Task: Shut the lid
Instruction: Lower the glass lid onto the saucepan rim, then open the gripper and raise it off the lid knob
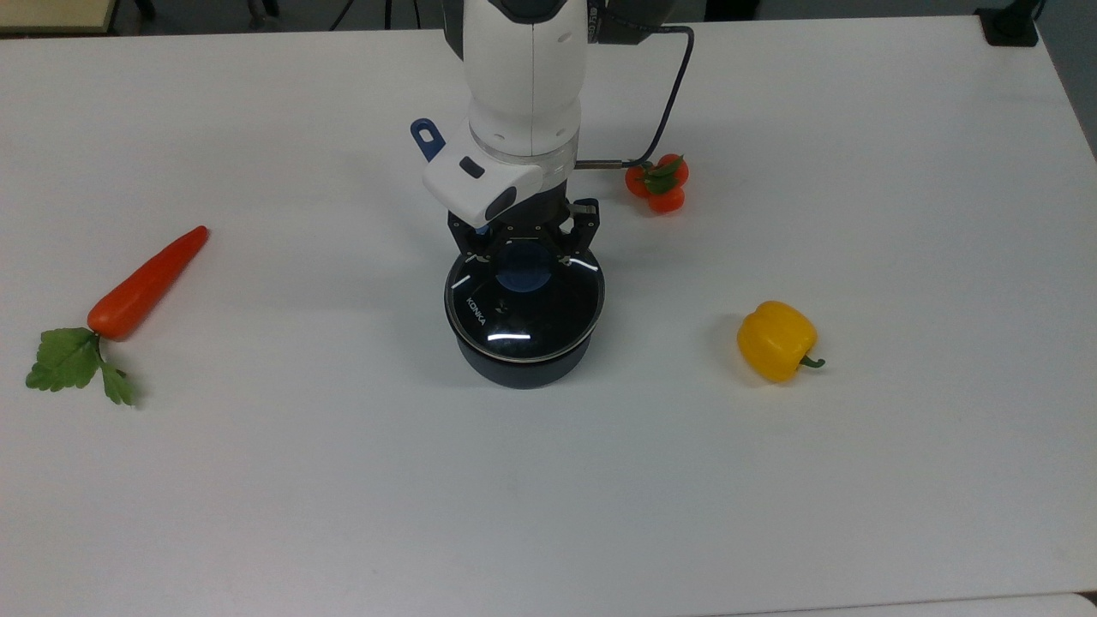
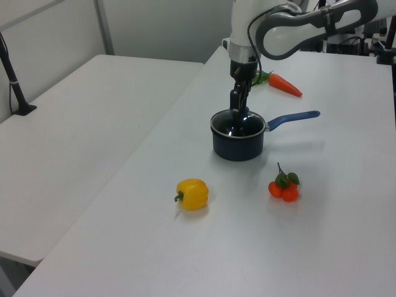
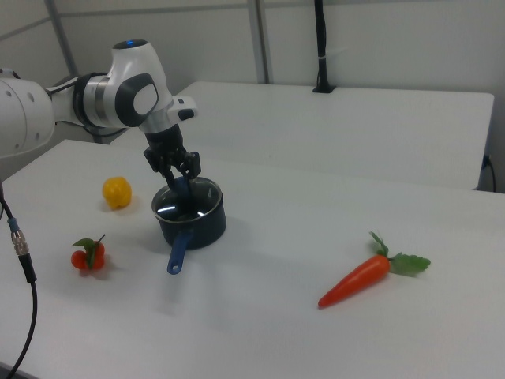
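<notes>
Lid (image 1: 524, 307): round clear glass, metal rim, blue knob (image 1: 524, 267) at centre, "KONKA" print; seated flat on the dark blue saucepan (image 1: 524, 364), directly beneath the claw.

Claw (image 1: 524, 248): pointed straight down over the lid's knob, fingers closed on either side of it, so clamped rather than open; in the right view one finger (image 3: 193, 164) stands just above the lid.

Saucepan handle (image 2: 292, 118): blue, projecting away from the claw toward the left view's right.

Tomatoes (image 1: 656, 182): small red cluster, near the claw on the top view's right.

Yellow pepper (image 1: 776, 340): farther off on the same side, well apart.

Carrot (image 1: 146, 283): orange, green leaves, far from the claw on the top view's left.

All on a white table (image 1: 771, 497).
</notes>
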